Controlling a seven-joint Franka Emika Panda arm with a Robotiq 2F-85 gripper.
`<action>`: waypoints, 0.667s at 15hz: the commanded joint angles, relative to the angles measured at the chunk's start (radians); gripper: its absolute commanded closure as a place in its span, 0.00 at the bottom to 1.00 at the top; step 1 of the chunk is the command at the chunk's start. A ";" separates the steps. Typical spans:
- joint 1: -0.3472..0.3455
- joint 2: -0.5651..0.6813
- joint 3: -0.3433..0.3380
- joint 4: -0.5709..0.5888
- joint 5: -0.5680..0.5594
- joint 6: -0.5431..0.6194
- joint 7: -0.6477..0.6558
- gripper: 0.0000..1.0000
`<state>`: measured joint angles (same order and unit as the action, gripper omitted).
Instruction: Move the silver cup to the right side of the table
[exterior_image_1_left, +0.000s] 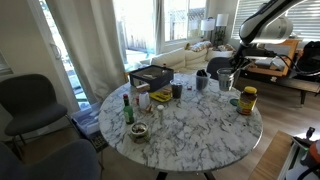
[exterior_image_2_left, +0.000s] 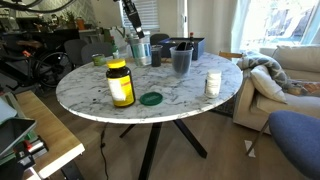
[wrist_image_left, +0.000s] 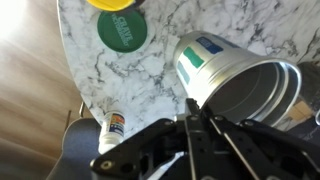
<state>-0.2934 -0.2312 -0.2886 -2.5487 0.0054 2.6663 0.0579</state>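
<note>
The silver cup (exterior_image_1_left: 225, 84) is at the table's edge under the arm, near the yellow-lidded jar (exterior_image_1_left: 247, 100). In the wrist view the cup (wrist_image_left: 215, 65) is a metal cylinder with a blue and green label, its open mouth towards the camera. My gripper (wrist_image_left: 193, 104) is shut on the cup's rim, one finger inside and one outside. The gripper (exterior_image_1_left: 226, 72) comes down onto the cup from above, as an exterior view (exterior_image_2_left: 135, 38) also shows, with the cup (exterior_image_2_left: 141, 52) below it. I cannot tell whether the cup touches the marble table (exterior_image_1_left: 190, 125).
A green lid (exterior_image_2_left: 151, 98) lies beside the jar (exterior_image_2_left: 120, 83). A white bottle (exterior_image_2_left: 212, 84), a dark mug (exterior_image_2_left: 181, 58) and a dark box (exterior_image_1_left: 150, 75) stand on the table. A green bottle (exterior_image_1_left: 127, 108) and a small bowl (exterior_image_1_left: 138, 131) are at the far side.
</note>
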 joint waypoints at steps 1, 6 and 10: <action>0.002 0.015 0.014 0.002 0.024 0.036 0.027 0.99; -0.005 0.122 -0.046 0.101 0.232 0.138 0.086 0.99; -0.037 0.236 -0.078 0.173 0.317 0.182 0.164 0.99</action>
<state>-0.3147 -0.0972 -0.3501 -2.4378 0.2492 2.7981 0.1710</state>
